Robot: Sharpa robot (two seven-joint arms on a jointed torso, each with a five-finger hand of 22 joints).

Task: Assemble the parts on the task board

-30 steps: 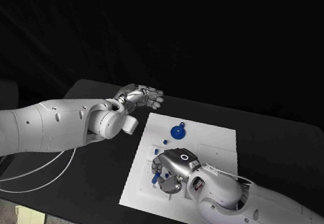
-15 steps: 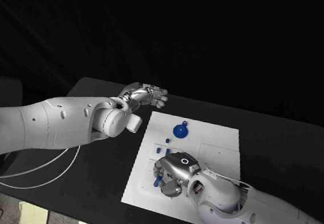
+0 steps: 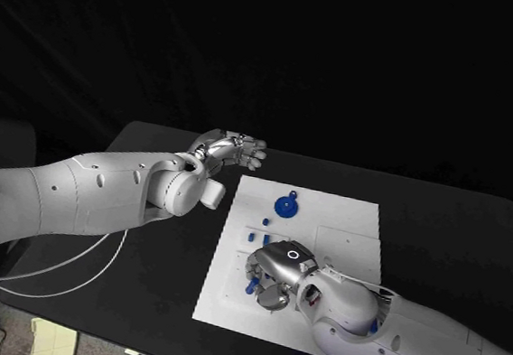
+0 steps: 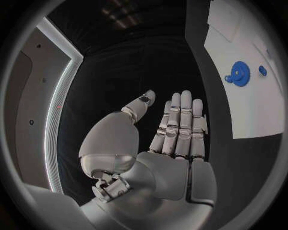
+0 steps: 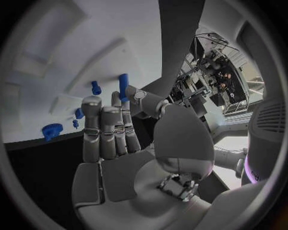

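Head view: white rectangular task board (image 3: 329, 221) lies flat mid-bench, long axis running away from robot. Blue round gear part (image 3: 284, 207) rests on its far half; small blue peg parts (image 3: 252, 243) near its left edge. Right hand (image 3: 270, 276) over near half, fingers (image 5: 108, 125) pinching upright blue peg (image 5: 123, 86). Left hand (image 3: 230, 150) beyond board's far-left corner, over black bench (image 3: 458, 237), fingers (image 4: 180, 124) straight, together, holding nothing. Dark room around.

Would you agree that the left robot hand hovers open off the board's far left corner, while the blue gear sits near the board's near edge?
Not quite: the head view shows the blue gear near the task board's far edge. The left robot hand does hover open off the far left corner.
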